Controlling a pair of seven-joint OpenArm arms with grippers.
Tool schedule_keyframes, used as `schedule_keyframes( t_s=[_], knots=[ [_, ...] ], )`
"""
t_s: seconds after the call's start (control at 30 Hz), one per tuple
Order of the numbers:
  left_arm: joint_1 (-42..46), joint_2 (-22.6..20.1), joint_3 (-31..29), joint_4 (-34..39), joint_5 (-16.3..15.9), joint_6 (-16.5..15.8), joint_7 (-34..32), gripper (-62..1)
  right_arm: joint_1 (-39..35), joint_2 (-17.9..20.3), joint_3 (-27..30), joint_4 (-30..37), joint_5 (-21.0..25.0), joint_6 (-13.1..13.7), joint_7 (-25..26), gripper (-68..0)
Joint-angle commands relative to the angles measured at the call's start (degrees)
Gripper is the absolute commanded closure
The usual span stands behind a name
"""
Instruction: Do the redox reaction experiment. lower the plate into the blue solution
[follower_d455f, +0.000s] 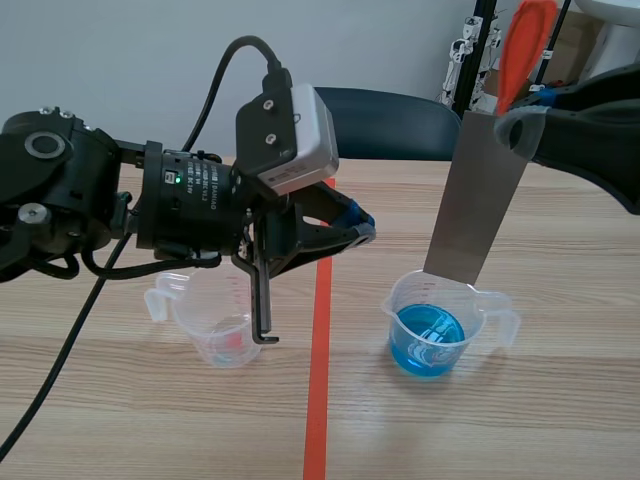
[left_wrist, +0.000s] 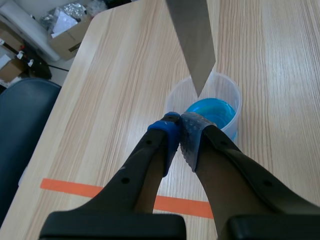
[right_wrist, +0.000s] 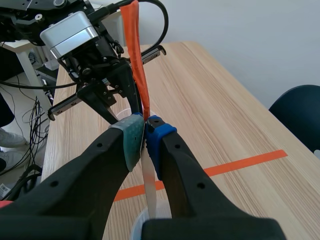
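A grey metal plate (follower_d455f: 482, 195) with an orange tag (follower_d455f: 524, 45) at its top hangs upright from my right gripper (follower_d455f: 520, 128), which is shut on its upper end. Its lower edge sits at the rim of a clear beaker (follower_d455f: 437, 325) holding blue solution (follower_d455f: 430, 340). In the left wrist view the plate's corner (left_wrist: 195, 45) points down into that beaker (left_wrist: 210, 107). In the right wrist view the plate's thin edge (right_wrist: 149, 185) runs between my fingers, tag (right_wrist: 137, 55) above. My left gripper (follower_d455f: 358, 225) is shut on nothing, hovering left of the blue beaker.
A second clear beaker (follower_d455f: 215, 330) with a faint pink trace stands under the left arm. An orange tape line (follower_d455f: 320, 370) runs between the two beakers. A dark blue chair (follower_d455f: 395, 120) stands behind the table's far edge.
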Motion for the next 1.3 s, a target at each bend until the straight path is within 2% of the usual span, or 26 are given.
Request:
schedule_keyframes(
  t_s=[0.0, 0.17, 0.53, 0.83, 1.13, 1.27],
  knots=[
    [1.4, -1.1, -1.5, 0.8, -1.0, 0.3, -1.2, -2.7, 0.3, -0.8, 0.9, -0.6, 0.4, 0.7, 1.1, -0.4],
    [5.4, -3.7, -5.2, 3.3, -3.6, 0.3, -1.2, -2.7, 0.3, -2.3, 0.9, -3.2, -0.5, 0.7, 2.6, -0.4],
    [16.3, -7.8, -14.1, 5.2, -3.3, 0.3, -8.0, -2.7, 0.3, -4.1, 0.9, -6.4, -2.3, 0.7, 3.9, -0.4],
    [27.6, -8.0, -23.6, 5.2, -3.1, 0.3, -15.0, -2.7, 0.0, -6.8, 0.9, -9.5, -4.1, 0.7, 3.9, -0.4],
    [35.9, -8.0, -26.5, 5.0, 4.7, 0.6, -28.1, -2.7, 0.0, -9.5, 0.9, -11.9, -6.6, 0.7, 3.9, -0.4],
    [38.4, -7.1, -26.5, 2.7, 6.0, 2.5, -32.9, -2.7, 0.0, -10.4, 0.9, -12.7, -7.0, 0.7, 3.9, -0.4]
  ],
)
